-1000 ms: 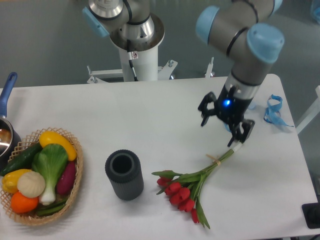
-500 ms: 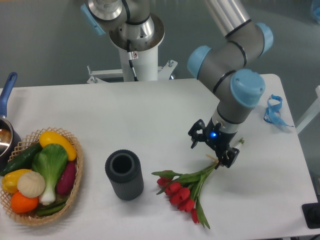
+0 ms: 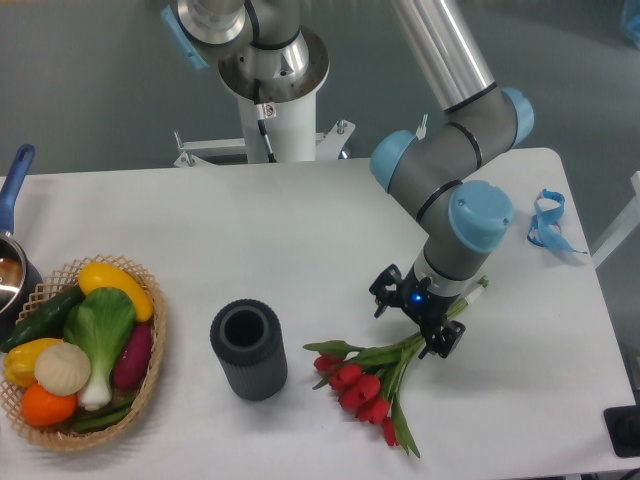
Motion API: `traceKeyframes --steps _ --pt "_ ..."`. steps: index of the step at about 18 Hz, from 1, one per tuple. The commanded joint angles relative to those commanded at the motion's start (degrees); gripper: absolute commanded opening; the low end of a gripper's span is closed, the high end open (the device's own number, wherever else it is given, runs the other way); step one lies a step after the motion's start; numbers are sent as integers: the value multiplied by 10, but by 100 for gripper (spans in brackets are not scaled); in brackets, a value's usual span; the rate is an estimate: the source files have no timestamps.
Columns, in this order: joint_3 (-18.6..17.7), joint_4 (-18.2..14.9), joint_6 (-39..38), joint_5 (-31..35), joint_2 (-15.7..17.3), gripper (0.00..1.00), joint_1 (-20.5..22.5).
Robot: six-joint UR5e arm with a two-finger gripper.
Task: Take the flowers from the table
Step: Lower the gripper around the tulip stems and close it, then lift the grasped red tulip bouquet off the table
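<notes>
Grey floor behind; white metal frame at far edge; even, diffuse light, soft shadows.

- Arm reaches in from top centre, forearm angled down-right, elbow joint bent back toward the wrist.
- Wrist points steeply down, blue status light on.
- Gripper low, jaws spread apart, black fingers splayed.
</notes>
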Motion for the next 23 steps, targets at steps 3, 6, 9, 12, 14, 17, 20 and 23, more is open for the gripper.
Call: traceKeyframes --steps 3,6,9,12,14,17,20,23 --pt "3 1 1 0 -5 100 -1" --pt "4 7 0 8 -11 100 -6" --pt "-2 46 -6 13 -20 100 -18" --pt "-4 50 -10 16 -24 100 -19" --pt "-1 53 -10 39 -30 100 -25" --pt "-4 56 -11 47 -33 100 -35" --pt "-4 59 -11 48 -33 94 -38" --pt "-4 59 -12 48 -31 58 -38"
